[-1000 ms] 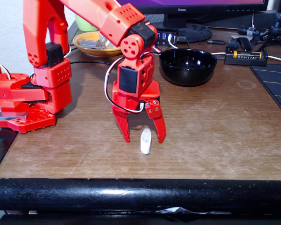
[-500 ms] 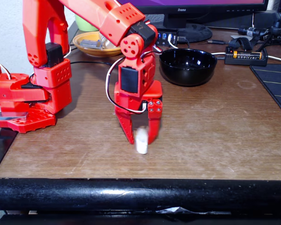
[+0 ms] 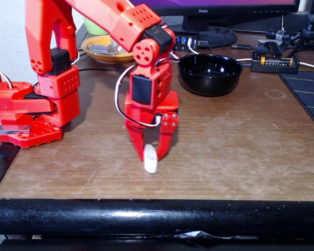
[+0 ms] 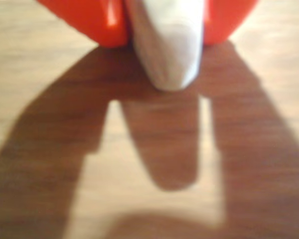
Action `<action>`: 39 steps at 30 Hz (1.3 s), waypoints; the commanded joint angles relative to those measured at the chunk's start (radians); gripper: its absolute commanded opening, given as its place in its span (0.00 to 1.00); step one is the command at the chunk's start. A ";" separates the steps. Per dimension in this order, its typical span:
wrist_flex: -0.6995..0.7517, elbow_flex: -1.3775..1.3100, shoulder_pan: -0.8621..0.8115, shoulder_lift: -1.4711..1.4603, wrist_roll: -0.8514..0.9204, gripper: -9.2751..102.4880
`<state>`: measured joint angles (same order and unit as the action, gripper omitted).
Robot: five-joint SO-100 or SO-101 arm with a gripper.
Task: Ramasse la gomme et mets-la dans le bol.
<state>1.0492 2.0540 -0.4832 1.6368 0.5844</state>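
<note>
The red arm is reaching down over the front of the wooden bench (image 3: 240,157), and its end effector (image 3: 150,156) is pinching the white eraser (image 3: 150,159) between its two fingers. In the fixed view the eraser is standing nearly upright, its lower end poking out below the fingertips; whether that end is touching the wood or hanging just above it is hard to make out from here. Its upper part is showing in front of the red fingers, so nearly its full length is visible.

In the wrist view the eraser (image 4: 168,45) is pointing down from the top edge, with red finger surfaces (image 4: 84,22) pressing close on both sides. The picture is blurring heavily, and the tops of the fingers and the eraser are being cut off by the frame. A dark shadow of the fingers and eraser is spreading over the wood below.

The black bowl (image 3: 210,74) is sitting well apart from the eraser, farther back on the bench and to the right in the fixed view. Its inside is looking dark and glossy, and I cannot make out anything in it. Behind the arm, a yellow dish (image 3: 100,49) is being partly covered by the arm's upper links. A monitor base and cables are lying along the back, cut off at the top.
</note>
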 commanded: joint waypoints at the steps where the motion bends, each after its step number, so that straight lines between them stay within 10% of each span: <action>1: 0.083 0.034 0.072 0.229 -0.002 0.03; 23: 0.416 0.098 0.807 0.857 -0.195 0.03; 39: 0.383 -0.436 1.052 0.472 -0.295 0.03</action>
<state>1.4036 1.8761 0.5246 2.1660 0.3129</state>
